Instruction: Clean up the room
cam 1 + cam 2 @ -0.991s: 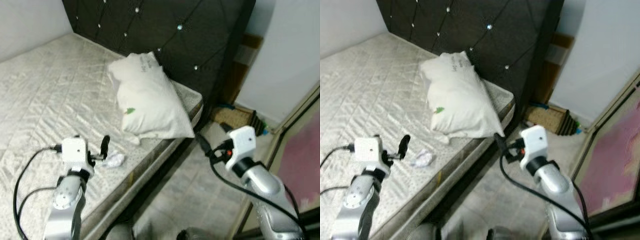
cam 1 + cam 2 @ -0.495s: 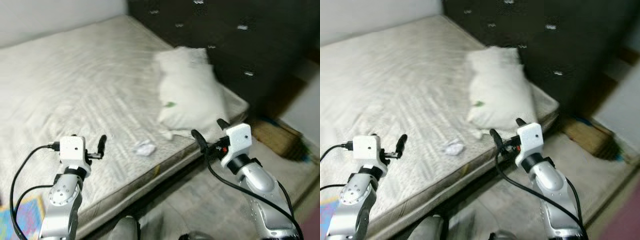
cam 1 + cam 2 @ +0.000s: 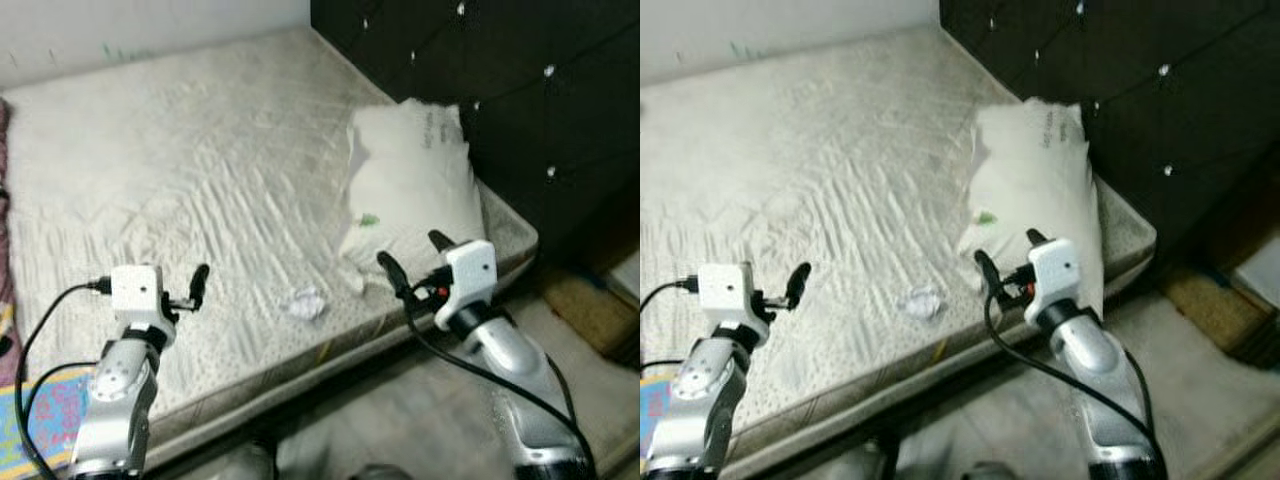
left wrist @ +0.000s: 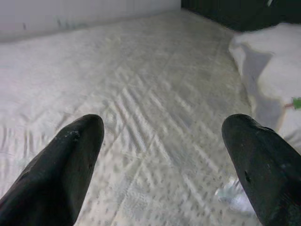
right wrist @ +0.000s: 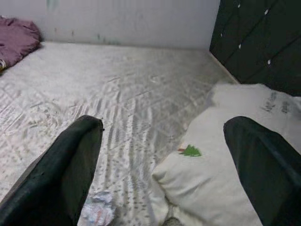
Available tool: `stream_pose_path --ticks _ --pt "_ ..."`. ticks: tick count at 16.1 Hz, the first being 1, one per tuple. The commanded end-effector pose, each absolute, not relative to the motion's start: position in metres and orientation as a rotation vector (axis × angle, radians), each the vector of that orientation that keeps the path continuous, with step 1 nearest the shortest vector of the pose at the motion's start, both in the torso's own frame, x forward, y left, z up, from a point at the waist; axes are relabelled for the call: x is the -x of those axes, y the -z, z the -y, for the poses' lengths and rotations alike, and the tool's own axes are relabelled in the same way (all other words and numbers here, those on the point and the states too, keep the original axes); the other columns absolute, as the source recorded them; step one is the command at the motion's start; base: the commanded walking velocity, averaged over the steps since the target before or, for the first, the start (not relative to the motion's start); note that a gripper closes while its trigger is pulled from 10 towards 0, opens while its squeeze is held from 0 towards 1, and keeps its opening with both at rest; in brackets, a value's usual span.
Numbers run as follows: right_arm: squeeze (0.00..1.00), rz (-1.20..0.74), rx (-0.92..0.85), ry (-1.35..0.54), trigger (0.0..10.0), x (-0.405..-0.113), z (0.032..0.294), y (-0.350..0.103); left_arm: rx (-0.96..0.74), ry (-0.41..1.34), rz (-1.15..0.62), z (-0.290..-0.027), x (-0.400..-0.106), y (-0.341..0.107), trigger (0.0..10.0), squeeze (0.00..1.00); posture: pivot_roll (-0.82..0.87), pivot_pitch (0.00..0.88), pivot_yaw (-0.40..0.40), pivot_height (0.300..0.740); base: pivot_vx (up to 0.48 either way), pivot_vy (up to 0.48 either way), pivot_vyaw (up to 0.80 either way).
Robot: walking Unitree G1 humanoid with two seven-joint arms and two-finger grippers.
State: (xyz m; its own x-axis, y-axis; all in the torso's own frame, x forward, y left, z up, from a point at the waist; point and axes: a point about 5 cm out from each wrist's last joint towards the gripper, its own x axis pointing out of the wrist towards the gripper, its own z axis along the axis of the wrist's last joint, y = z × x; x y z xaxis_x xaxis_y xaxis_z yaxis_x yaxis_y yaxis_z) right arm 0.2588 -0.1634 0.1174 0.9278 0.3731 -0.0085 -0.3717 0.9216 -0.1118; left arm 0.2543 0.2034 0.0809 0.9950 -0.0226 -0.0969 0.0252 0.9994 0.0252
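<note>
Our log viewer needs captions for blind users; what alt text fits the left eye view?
A crumpled paper wad lies on a bare quilted mattress, between the robot's left gripper and right gripper, both with open jaws. A white pillow rests against the dark tufted headboard.

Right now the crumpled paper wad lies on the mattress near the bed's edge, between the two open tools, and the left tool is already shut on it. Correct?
Not quite. The crumpled paper wad does lie on the mattress near the edge, between the tools, but the left tool is open and apart from it, holding nothing. The left eye view shows the gap; the right tool is open too.
</note>
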Motion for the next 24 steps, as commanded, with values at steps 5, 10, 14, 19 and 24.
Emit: stream_pose_path --ticks 5,10,14,19,24 --pt "0.0 0.034 0.122 -0.344 10.0 -0.261 0.164 -0.118 -0.02 0.007 -0.097 -0.204 -0.251 -0.079 10.0 0.0 0.03 0.058 -0.027 0.74 0.0 0.0 0.8" --pt "0.0 0.037 0.139 -0.217 10.0 -0.259 0.174 -0.114 -0.095 -0.092 -0.049 -0.204 -0.242 -0.084 10.0 0.0 0.03 0.066 -0.02 0.74 0.0 0.0 0.8" --pt "0.0 0.023 0.146 -0.157 10.0 -0.258 0.175 -0.108 -0.1 -0.066 -0.04 -0.2 -0.244 -0.085 10.0 0.0 0.03 0.062 -0.018 0.74 0.0 0.0 0.2" --pt "0.0 -0.007 0.25 0.005 10.0 -0.261 0.19 -0.104 -0.202 0.021 0.004 -0.199 -0.256 -0.094 10.0 0.0 0.03 0.059 -0.02 0.74 0.0 0.0 0.0" --pt "0.0 -0.029 0.164 0.06 10.0 -0.256 0.187 -0.105 -0.151 0.029 0.041 -0.19 -0.262 -0.102 10.0 0.0 0.01 0.091 -0.014 0.74 0.0 0.0 0.0"
